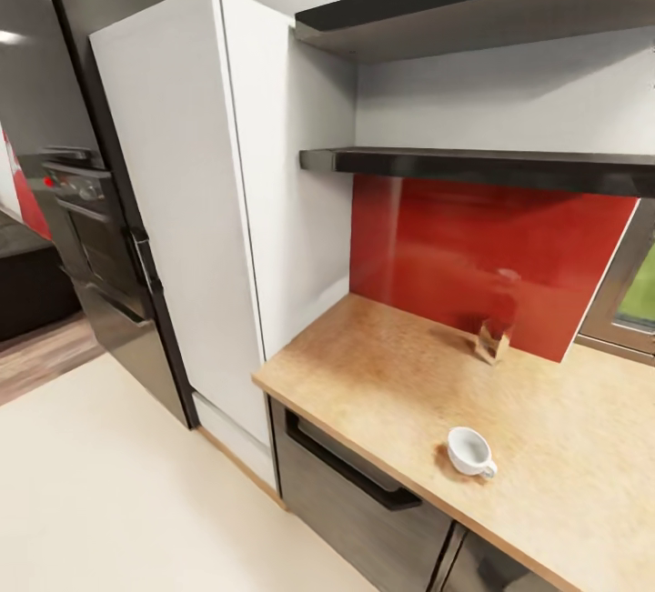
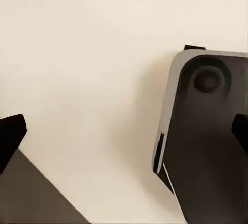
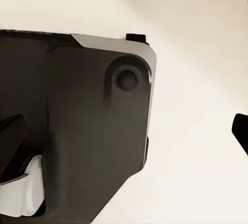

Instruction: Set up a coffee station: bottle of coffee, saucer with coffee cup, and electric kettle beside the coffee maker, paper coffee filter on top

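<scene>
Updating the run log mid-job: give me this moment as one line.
coffee cup: on countertop, no saucer under it | left hand: open, empty, over floor | right hand: open, empty

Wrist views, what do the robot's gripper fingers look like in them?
Only the tips show. The left gripper has plain black fingertips with blunt ends at the picture's two sides. The right gripper has the same matte black fingertips. No markings or cables are visible on them.

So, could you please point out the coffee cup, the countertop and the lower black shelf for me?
coffee cup [image 1: 469, 450], head view, on its white bowl.
countertop [image 1: 382, 365], head view, on a bare stretch of the wood-grain top.
lower black shelf [image 1: 473, 166], head view, on its front edge above the red backsplash.
</scene>
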Controlling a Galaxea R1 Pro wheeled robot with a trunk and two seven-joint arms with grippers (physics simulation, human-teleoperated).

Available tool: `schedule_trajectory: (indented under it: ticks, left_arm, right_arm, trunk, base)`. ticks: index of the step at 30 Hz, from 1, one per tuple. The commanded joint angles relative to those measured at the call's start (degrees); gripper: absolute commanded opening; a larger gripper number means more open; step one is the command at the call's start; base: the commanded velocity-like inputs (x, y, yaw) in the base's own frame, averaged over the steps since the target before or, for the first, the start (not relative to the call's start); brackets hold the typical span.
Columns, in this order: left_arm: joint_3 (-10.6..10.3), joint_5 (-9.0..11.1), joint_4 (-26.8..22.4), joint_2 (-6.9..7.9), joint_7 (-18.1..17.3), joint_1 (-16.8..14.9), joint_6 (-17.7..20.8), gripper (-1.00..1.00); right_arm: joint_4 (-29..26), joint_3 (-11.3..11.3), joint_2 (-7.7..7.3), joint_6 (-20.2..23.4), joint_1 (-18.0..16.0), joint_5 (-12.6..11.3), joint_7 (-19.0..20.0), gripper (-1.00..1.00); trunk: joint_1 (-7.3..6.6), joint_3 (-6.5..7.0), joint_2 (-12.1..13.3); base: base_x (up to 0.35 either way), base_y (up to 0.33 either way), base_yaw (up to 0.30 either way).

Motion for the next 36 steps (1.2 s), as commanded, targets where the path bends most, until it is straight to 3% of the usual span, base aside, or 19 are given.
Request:
schedule_trajectory:
  ticks: [1, 15, 22, 30, 36]
  left_arm:
    - [0.33, -0.61, -0.05, -0.05, 0.18, 0.02, -0.09, 1.00]
    - [-0.41, -1.04, -0.05, -0.07, 0.18, 0.11, -0.16, 1.00]
    - [-0.65, -1.26, 0.03, 0.23, 0.18, 0.20, 0.06, 1.00]
    - [-0.66, -1.16, 0.04, 0.32, 0.18, 0.29, 0.24, 1.00]
    - [-0.52, -1.16, 0.04, 0.30, 0.18, 0.30, 0.47, 1.00]
  right_arm:
    - [-0.09, 0.47, -0.03, 0.30, -0.03, -0.61, 0.15, 1.00]
    - [-0.15, -0.16, -0.03, 0.25, -0.03, -1.03, 0.05, 1.00]
    - [-0.12, -8.24, -0.03, 0.31, -0.03, -2.43, 0.05, 1.00]
    - [-0.15, -9.21, 0.06, 0.31, -0.03, -2.48, 0.08, 1.00]
    - [-0.15, -9.23, 0.06, 0.31, -0.03, -2.48, 0.08, 1.00]
  trunk:
    - [0.06, -0.11, -0.11]
    - [0.06, -0.11, -0.11]
    - [0.06, -0.11, -0.11]
    - [0.06, -0.11, -0.11]
    - [0.06, -0.11, -0.11]
  base:
    - [0.216, 0.280, -0.248]
    - [0.159, 0.190, -0.266]
    - [0.003, 0.003, -0.298]
    - [0.000, 0.023, -0.300]
    - [0.000, 0.261, -0.300]
